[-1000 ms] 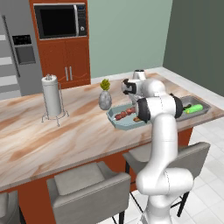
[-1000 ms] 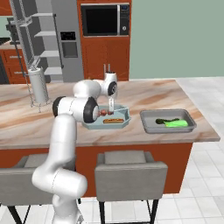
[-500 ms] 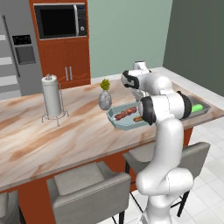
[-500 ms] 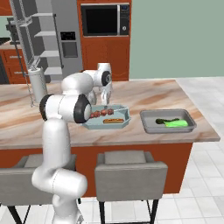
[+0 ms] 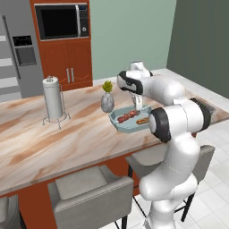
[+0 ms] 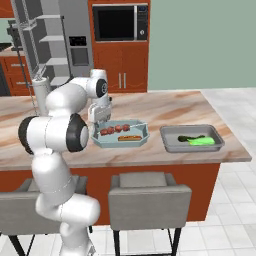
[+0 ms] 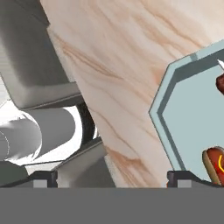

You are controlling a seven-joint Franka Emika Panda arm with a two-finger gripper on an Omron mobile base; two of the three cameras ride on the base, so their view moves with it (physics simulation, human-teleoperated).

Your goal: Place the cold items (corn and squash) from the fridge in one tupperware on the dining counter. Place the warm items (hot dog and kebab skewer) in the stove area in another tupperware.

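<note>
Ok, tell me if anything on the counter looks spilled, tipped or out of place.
Nothing stands out. The hot dog and skewer lie inside the octagonal tray, the green squash in the grey tray, and the paper towel holder and vase stand upright.

Two base views behind the arm, sharing the dining counter (image 5: 67, 134), hand view close above its edge

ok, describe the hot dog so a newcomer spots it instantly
On the long marbled counter, find the pale blue tray with cut corners. The hot dog lies in it nearest the stools: one short orange-tan sausage, unlike the row of dark red skewer chunks behind.
</note>
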